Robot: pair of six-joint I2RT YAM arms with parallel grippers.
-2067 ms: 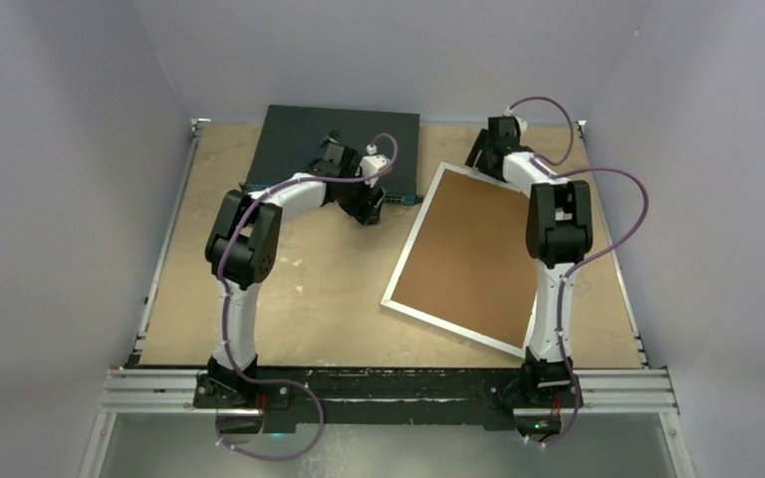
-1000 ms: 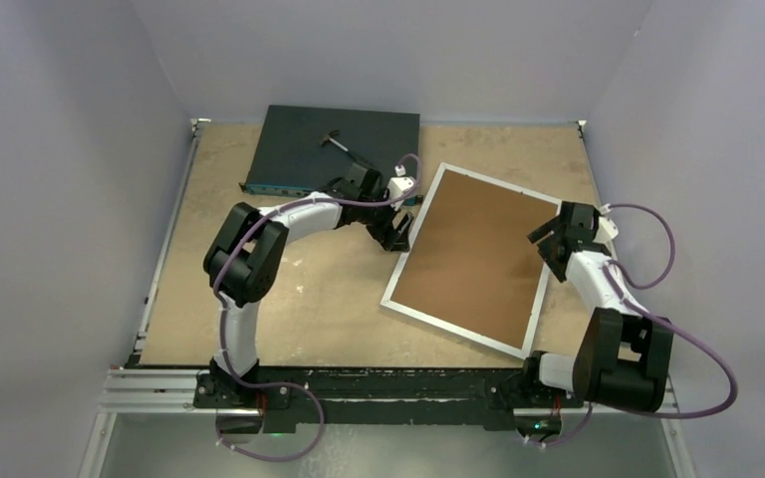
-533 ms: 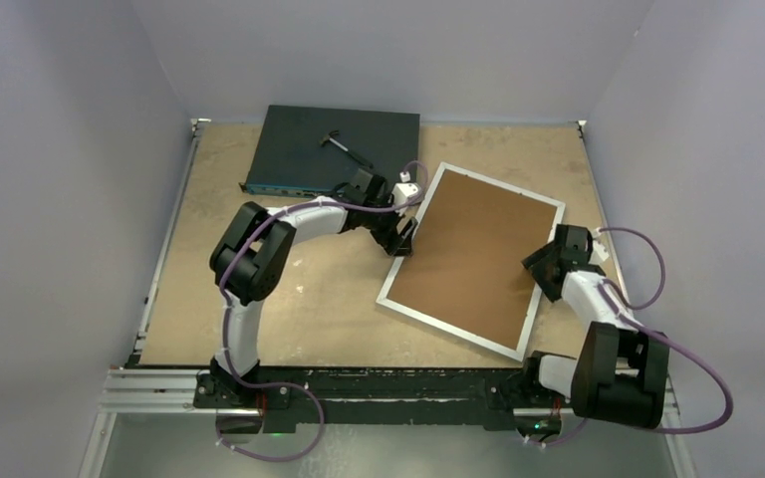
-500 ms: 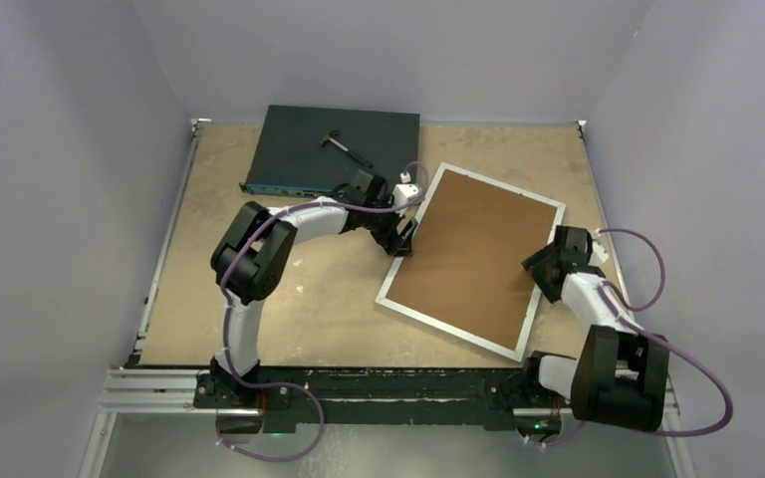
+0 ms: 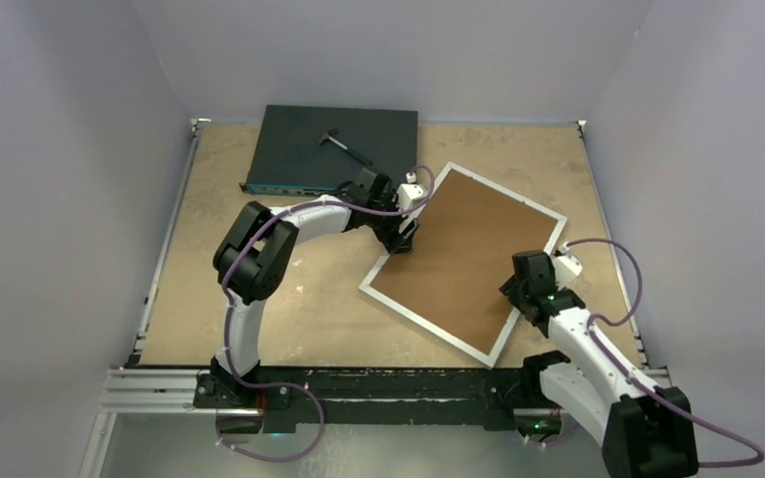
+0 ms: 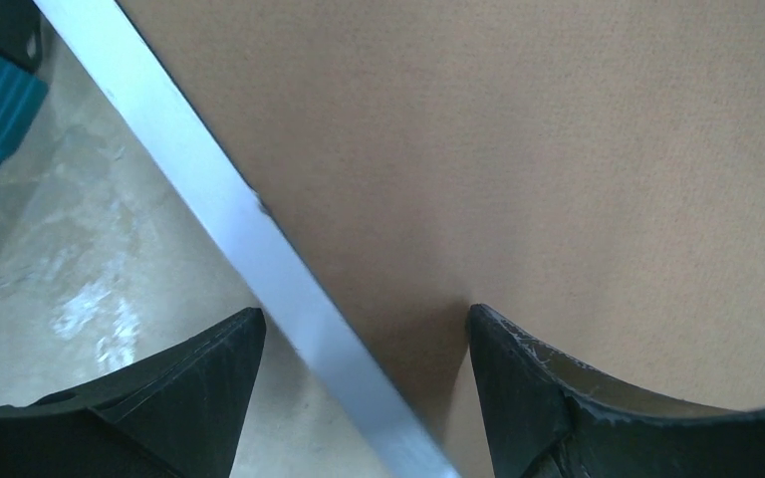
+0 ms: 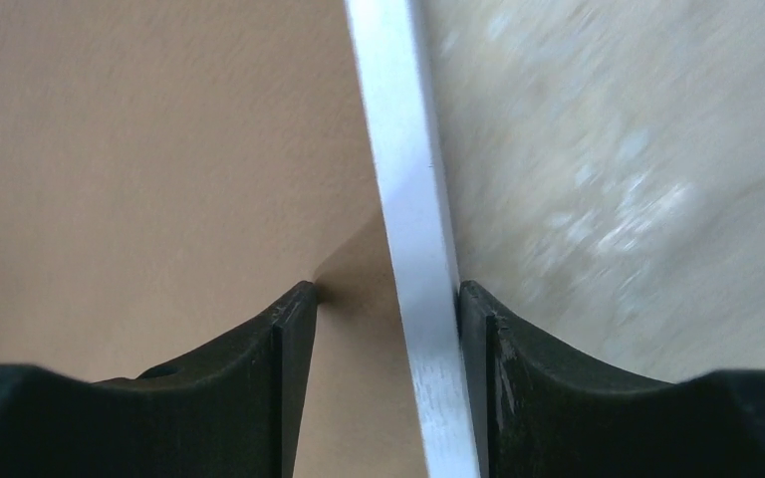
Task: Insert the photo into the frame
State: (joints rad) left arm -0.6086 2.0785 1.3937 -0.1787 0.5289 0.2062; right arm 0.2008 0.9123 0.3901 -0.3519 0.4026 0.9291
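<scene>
Spread apart, the left jaws and right jaws straddle the white-bordered rectangular frame point(image 5: 423, 327), probably squaring it; next its brown backing board point(image 5: 468, 254) must come out.

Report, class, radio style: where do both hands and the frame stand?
Left hand open, astride frame left rim. Right hand open, astride right rim. Frame face down, backing board up; photo not in view. Dark box apart, not blocking.

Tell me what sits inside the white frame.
A plain brown backing board fills the frame edge to edge. Whether the photo lies beneath it cannot be seen, because the board covers everything under it.
</scene>
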